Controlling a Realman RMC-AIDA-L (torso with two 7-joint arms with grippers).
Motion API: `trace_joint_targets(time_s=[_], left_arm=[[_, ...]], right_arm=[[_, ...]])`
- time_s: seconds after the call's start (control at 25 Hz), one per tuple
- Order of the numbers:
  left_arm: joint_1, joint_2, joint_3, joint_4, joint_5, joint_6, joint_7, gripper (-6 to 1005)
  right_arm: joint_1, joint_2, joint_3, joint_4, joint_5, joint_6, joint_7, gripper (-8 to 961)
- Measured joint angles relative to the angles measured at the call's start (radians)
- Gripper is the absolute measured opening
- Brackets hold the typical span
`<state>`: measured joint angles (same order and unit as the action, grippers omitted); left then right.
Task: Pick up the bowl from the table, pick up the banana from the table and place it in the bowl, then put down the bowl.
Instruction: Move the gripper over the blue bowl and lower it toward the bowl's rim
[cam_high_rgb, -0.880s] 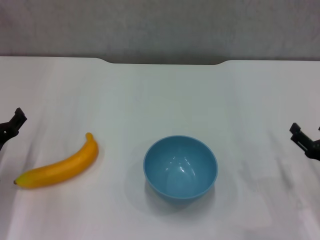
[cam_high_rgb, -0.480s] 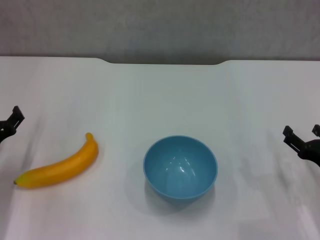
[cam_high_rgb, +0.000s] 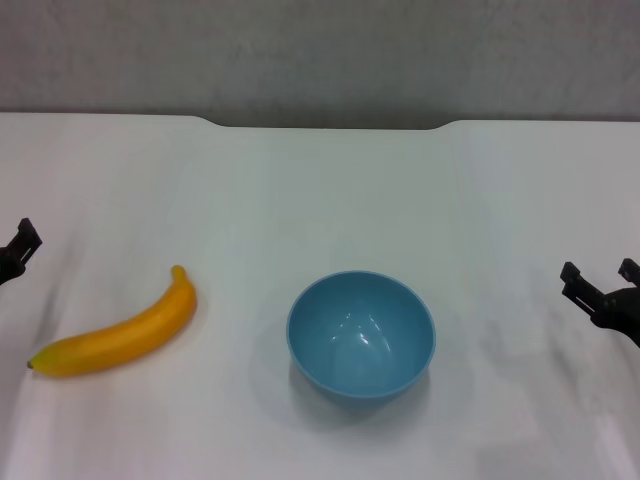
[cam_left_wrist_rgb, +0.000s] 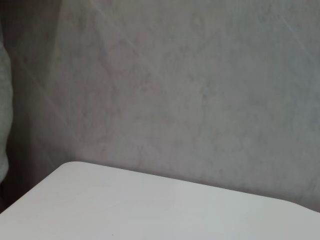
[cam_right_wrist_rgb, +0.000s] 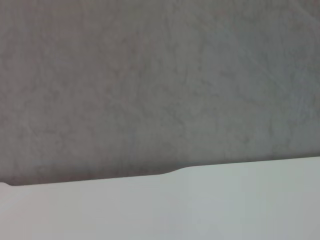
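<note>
The light-blue bowl (cam_high_rgb: 361, 335) stands upright and empty on the white table (cam_high_rgb: 320, 190), near the front middle. The yellow banana (cam_high_rgb: 115, 337) lies flat to the left of the bowl, a short gap apart, with its stem end toward the bowl. My right gripper (cam_high_rgb: 598, 276) is open and empty at the right edge of the head view, level with the bowl and well apart from it. My left gripper (cam_high_rgb: 18, 250) shows only partly at the left edge, above the banana's dark tip and not touching it. Neither wrist view shows the bowl or the banana.
The table's far edge has a shallow notch (cam_high_rgb: 325, 124) in front of a grey wall (cam_high_rgb: 320, 50). The left wrist view shows a rounded table corner (cam_left_wrist_rgb: 75, 167) and the wall. The right wrist view shows the far edge with the notch (cam_right_wrist_rgb: 172, 172).
My right gripper has moved left, further into the head view toward the bowl. My left gripper has slid slightly left toward the picture's edge. The bowl and banana have not moved.
</note>
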<state>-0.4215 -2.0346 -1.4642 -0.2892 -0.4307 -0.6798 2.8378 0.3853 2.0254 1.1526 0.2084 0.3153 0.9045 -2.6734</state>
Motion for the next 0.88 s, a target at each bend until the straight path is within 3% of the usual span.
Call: trace_joint_targets(time_s=[0.48, 0.88], left_arm=[[-0.004, 0.005, 0.022, -0.013, 0.01, 0.003, -0.015, 898], [-0.04, 0.007, 0.013, -0.001, 0.15, 0.087, -0.006, 894]], right_arm=[[0.008, 0.0, -0.014, 0.006, 0.035, -0.043, -0.053, 904], [0.044, -0.007, -0.074, 0.014, 0.032, -0.073, -0.011, 904]])
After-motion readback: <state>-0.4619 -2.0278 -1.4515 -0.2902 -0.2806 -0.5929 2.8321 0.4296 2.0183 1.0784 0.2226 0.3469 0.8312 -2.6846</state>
